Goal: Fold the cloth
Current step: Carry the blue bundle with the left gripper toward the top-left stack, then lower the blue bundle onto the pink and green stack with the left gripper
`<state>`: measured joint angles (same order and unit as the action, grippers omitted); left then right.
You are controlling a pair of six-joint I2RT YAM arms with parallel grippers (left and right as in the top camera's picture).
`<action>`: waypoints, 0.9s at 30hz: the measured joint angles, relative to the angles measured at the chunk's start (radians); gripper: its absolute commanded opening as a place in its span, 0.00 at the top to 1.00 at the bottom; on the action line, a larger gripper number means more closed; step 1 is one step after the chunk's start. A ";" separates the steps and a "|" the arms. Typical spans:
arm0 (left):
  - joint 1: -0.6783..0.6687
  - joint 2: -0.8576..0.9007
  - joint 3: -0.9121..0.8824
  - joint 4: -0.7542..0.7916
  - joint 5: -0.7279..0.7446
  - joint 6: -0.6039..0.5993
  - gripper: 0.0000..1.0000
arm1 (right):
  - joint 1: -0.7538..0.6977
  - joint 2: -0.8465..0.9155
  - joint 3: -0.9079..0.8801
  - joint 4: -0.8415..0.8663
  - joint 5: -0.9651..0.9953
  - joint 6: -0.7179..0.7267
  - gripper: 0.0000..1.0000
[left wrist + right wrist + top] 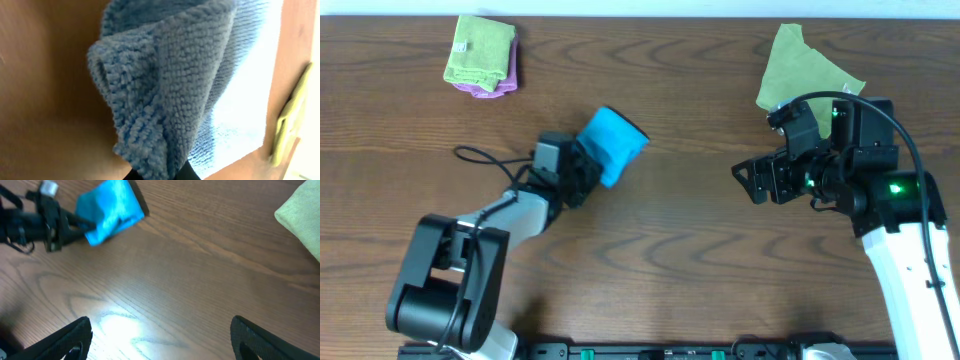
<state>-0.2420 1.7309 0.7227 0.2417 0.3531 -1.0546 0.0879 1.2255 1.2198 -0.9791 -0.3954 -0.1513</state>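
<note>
Though the cloth (613,142) buries its tips, the left claw (588,170) grips it; the right claw (752,181) gapes.

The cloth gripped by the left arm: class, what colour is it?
Bright sky blue. The cloth shows best in the overhead view.
</note>
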 measured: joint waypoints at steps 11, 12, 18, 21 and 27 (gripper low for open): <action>0.152 -0.142 0.362 0.043 -0.033 0.051 0.94 | 0.000 0.000 0.000 0.000 -0.002 -0.008 0.12; 0.167 -0.143 0.380 0.064 -0.058 0.039 0.94 | 0.000 0.000 0.000 0.000 -0.002 -0.008 0.12; 0.241 -0.143 0.391 0.125 -0.221 -0.026 0.94 | 0.000 0.000 0.000 0.000 -0.002 -0.009 0.13; 0.277 -0.132 0.391 0.160 -0.249 -0.025 0.94 | 0.000 0.000 0.000 0.000 -0.002 -0.011 0.13; 0.356 0.048 0.419 0.309 -0.180 -0.014 0.94 | 0.000 0.000 0.000 -0.001 -0.002 -0.010 0.14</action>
<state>0.1139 1.7786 1.1419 0.5503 0.1726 -1.0683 0.0879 1.2255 1.2198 -0.9802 -0.3969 -0.1612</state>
